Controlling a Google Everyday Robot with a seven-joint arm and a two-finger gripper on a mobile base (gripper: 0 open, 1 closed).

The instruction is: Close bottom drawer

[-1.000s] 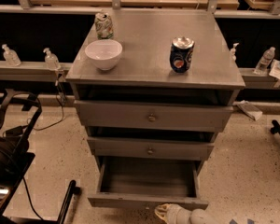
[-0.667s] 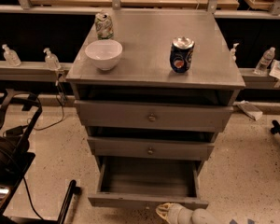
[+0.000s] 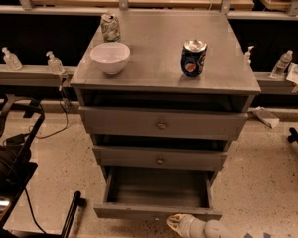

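Note:
The bottom drawer [image 3: 156, 210] of the grey cabinet [image 3: 164, 63] is pulled far out, and its empty inside shows. Above it, the middle drawer [image 3: 160, 158] and the top drawer [image 3: 161, 125] stand only slightly out, each with a small round knob. My gripper [image 3: 175, 223] comes in from the bottom edge of the camera view, its pale tip right at the lower front of the bottom drawer, a little right of the middle.
On the cabinet top stand a white bowl [image 3: 110, 57], a green can [image 3: 110, 28] and a blue can [image 3: 193, 58]. Black equipment with cables [image 3: 10, 152] sits on the floor at the left. Small bottles [image 3: 53, 63] line a ledge behind the cabinet.
The gripper has shifted very slightly at the drawer's front. The bottom drawer looks equally far out.

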